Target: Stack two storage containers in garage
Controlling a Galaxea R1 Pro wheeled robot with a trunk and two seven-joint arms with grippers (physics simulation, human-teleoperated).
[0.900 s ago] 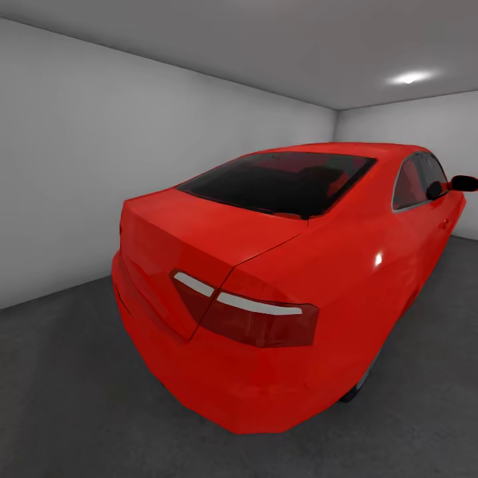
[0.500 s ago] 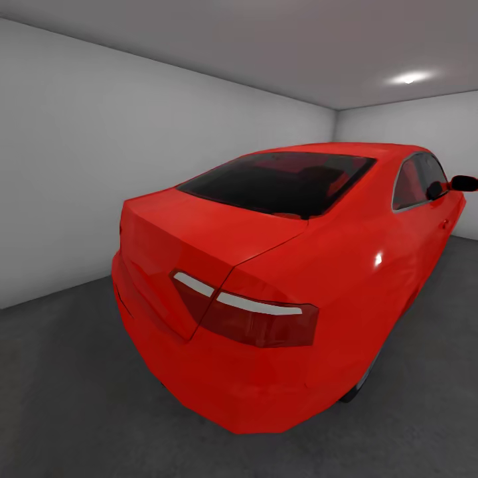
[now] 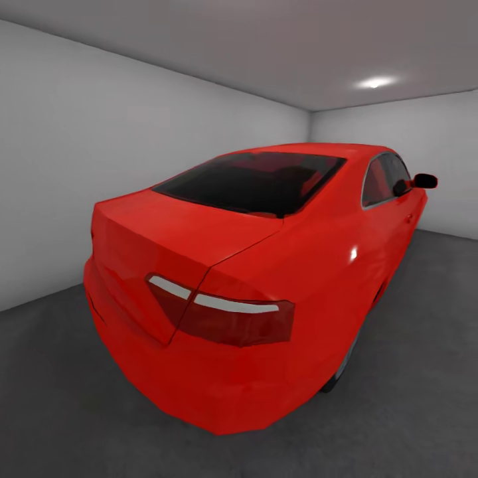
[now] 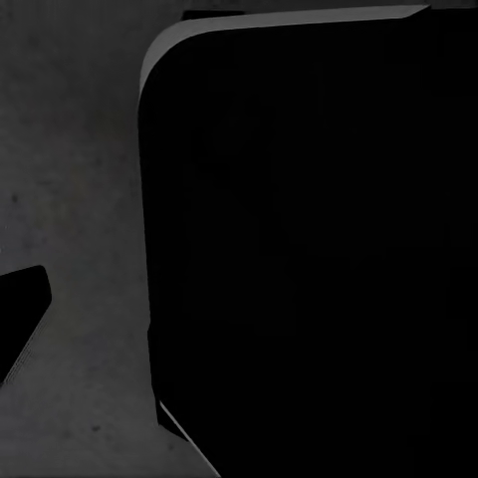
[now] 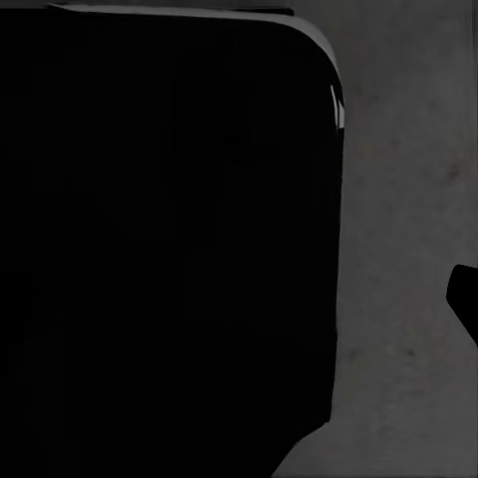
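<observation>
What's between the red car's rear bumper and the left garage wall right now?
Bare dark grey floor, as the head view shows: nothing stands between the red car and the pale left wall.

A large black rounded-corner body (image 5: 164,239) stood close before the camera, with rough dark grey floor (image 5: 403,199) beside it and a small black shape (image 5: 466,299) at the edge.

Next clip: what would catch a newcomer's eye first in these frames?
The red car dominates the head view, seen from its rear corner, with its tail light nearest the camera. It stands on the dark grey floor of a bare garage with pale grey walls and one ceiling light at upper right. Both wrist views look down at the same rough grey floor beside a large black rounded shape.
</observation>
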